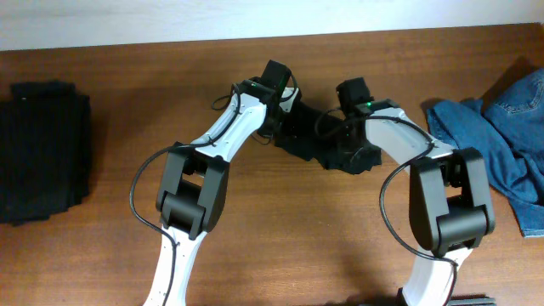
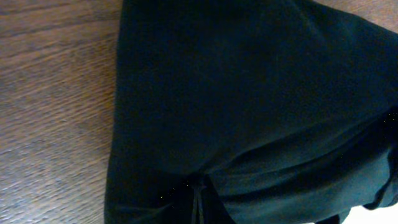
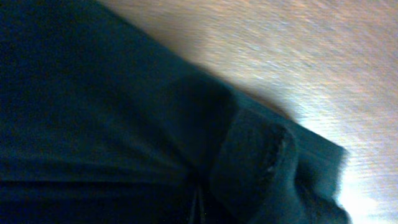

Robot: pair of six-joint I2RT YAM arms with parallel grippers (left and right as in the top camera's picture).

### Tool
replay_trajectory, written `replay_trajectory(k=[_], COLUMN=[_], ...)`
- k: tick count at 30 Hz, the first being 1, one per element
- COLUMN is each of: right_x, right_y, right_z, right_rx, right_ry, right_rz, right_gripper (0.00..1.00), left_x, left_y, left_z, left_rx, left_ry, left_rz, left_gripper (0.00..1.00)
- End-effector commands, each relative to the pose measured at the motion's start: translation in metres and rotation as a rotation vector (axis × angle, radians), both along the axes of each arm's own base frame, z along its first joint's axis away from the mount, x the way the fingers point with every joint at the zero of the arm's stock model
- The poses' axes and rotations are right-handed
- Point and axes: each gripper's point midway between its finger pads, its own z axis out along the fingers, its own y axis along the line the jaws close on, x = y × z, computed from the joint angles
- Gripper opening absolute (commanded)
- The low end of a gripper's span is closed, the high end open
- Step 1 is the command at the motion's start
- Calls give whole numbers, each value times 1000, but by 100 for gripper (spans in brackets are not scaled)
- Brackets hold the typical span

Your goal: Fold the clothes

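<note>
**Limp black cloth, pinched by both hands**

On the desk (image 1: pixel 280 246) the loose black cloth (image 1: pixel 327 149) lies crumpled at approx. 12–1 o'clock, between the arms. Prob. light, soft and limp: it'll sag and bunch, so grab edges/corners, set wide apart. Left hand (image 1: pixel 287 119) and right hand (image 1: pixel 350 136) are both pressed together, pinching its folds.

Count: 1 desk; 1 folded black stack (image 1: pixel 42 153) at 9; 1 jeans (image 1: pixel 518 136) at 3; 1 loose cloth; 2 hands.

on the table (image 1: pixel 280 238), garment (image 1: pixel 327 146) centre, folded stack (image 1: pixel 42 149) far left, jeans (image 1: pixel 510 127) far right
</note>
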Motion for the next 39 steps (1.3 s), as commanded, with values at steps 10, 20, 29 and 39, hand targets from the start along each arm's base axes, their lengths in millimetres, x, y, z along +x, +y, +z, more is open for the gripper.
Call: replay_trajectory(k=[10,20,29,39], right_x=[-25,-17,-29,-24], right_y=[-66,-40,-39,-26], right_z=[-6,-11,-31,-9], right_rx=[-81,68,76,141], right_ry=[92,72,83,62], right_rz=[-179,-155,-149,-85], right_gripper=[4,4,9,19], left_x=[2,13,15,16], left_y=[23,10,9,9], left_z=[-32,-26,-25,-25], left_rx=[91,27,22,20], left_ry=[22,-22,-28,-34], left_rz=[36,28,27,28], left_gripper=[9,31,37,13])
